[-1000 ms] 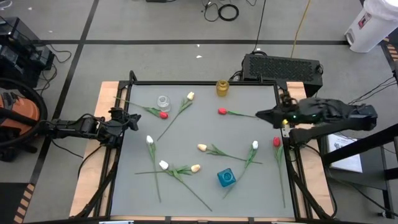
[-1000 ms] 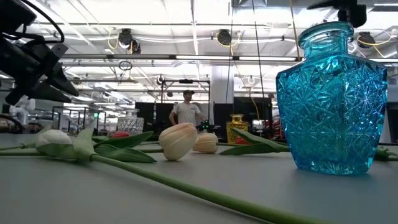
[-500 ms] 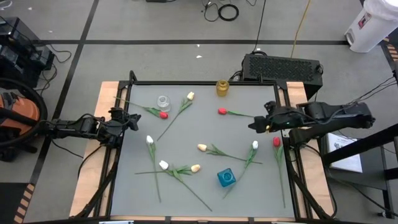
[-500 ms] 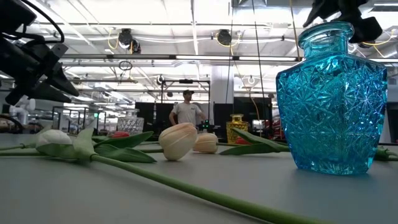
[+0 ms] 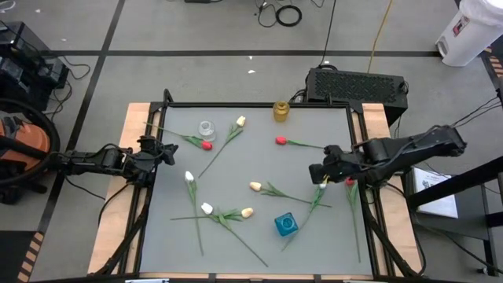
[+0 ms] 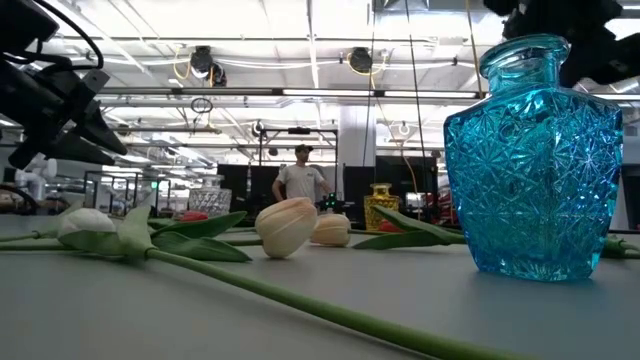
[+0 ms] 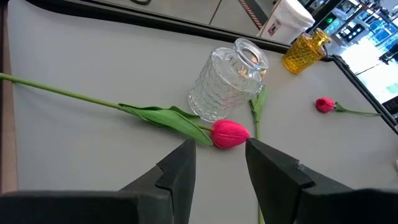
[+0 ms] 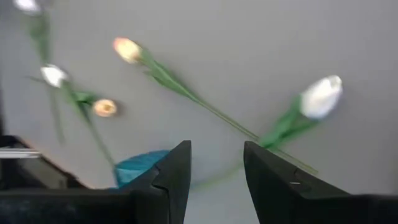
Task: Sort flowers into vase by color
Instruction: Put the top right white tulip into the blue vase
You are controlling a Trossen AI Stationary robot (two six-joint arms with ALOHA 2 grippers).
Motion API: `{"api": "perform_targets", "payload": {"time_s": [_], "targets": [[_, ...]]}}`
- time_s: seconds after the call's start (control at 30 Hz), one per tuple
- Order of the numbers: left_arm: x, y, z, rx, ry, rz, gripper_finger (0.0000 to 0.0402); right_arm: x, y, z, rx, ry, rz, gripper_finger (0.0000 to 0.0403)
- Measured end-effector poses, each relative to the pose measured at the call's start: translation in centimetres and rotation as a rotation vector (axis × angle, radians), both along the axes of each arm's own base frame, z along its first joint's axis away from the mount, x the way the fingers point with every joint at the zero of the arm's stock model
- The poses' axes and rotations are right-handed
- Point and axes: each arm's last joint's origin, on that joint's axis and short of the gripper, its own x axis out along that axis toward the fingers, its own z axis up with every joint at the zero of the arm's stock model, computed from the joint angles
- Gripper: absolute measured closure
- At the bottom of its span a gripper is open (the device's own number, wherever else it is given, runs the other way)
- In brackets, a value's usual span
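My right gripper [image 5: 317,174] hovers open and empty over a white tulip [image 5: 322,183] near the worktop's right edge; left gripper [image 5: 167,152] waits open at the left edge. Three vases, nine tulips.

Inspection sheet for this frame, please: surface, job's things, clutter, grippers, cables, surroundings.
Surface: grey table, nothing spilled.
Job's things: flowers all lie loose on the table; clear vase, yellow vase and blue vase stand without flowers.
Clutter: nothing seen.
Grippers: left gripper open at the table's left edge, pointing at a red tulip; right gripper open, empty, above a white tulip.
Cables: coiled cable on the floor beyond the table.
Surroundings: a person stands far behind the table.
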Motion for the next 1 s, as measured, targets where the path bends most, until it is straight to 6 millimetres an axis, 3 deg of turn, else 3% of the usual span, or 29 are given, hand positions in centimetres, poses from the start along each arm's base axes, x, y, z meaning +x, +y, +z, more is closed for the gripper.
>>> {"api": "perform_targets", "payload": {"time_s": [1.0], "targets": [[0.0,0.0,0.0,0.0,-0.001,0.0,0.0254,3.9,4.1,-6.4,0.026,0.374,-0.115,0.0264]]}}
